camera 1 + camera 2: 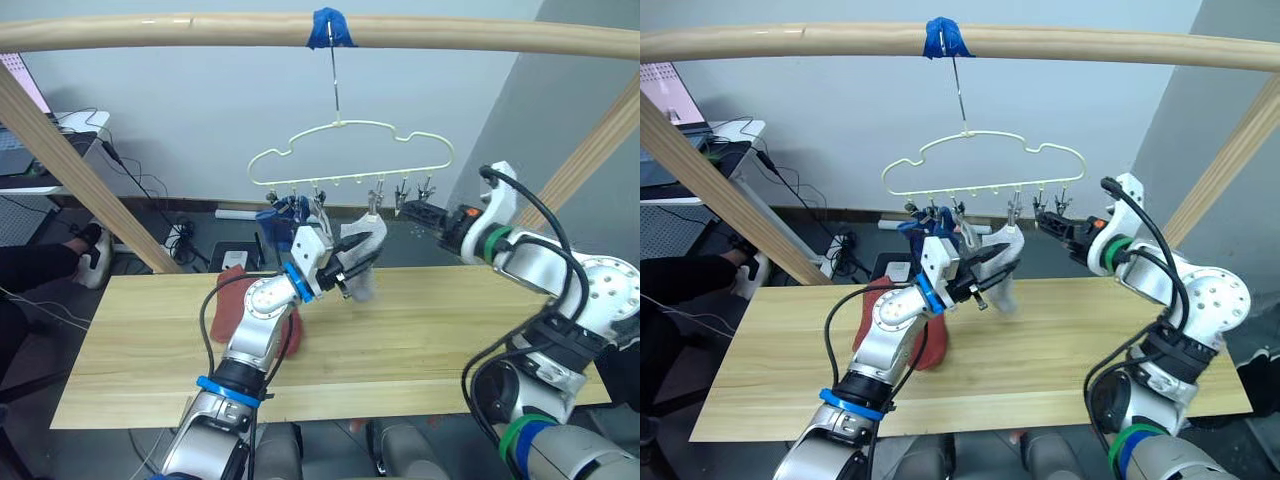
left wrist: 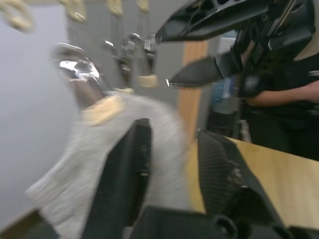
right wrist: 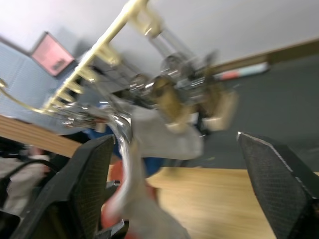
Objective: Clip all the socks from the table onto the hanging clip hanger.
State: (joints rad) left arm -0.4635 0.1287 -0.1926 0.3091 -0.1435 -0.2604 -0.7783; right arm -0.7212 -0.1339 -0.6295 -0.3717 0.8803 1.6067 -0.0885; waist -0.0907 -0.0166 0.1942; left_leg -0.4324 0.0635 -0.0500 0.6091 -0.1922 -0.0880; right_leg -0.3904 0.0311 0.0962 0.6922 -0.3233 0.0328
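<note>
— Nearest thing?
— The left gripper [image 1: 352, 262], raised, opening beside a light grey sock [image 1: 362, 258] hanging from the clip hanger [image 1: 350, 158].
— And right?
— The right gripper [image 1: 418, 215] reaches left, fingers spread, beside the clips.
— Table [image 1: 420, 330]?
— A rust-red sock [image 1: 232, 305], half hidden.

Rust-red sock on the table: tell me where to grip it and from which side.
Grip the rust-red sock at its exposed edge toward the robot's left, coming from above; it lies flat on the table, and the left arm covers its other side.

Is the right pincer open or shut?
Open: the right pincer has its fingers spread wide near the clip hanger, gripping nothing.
</note>
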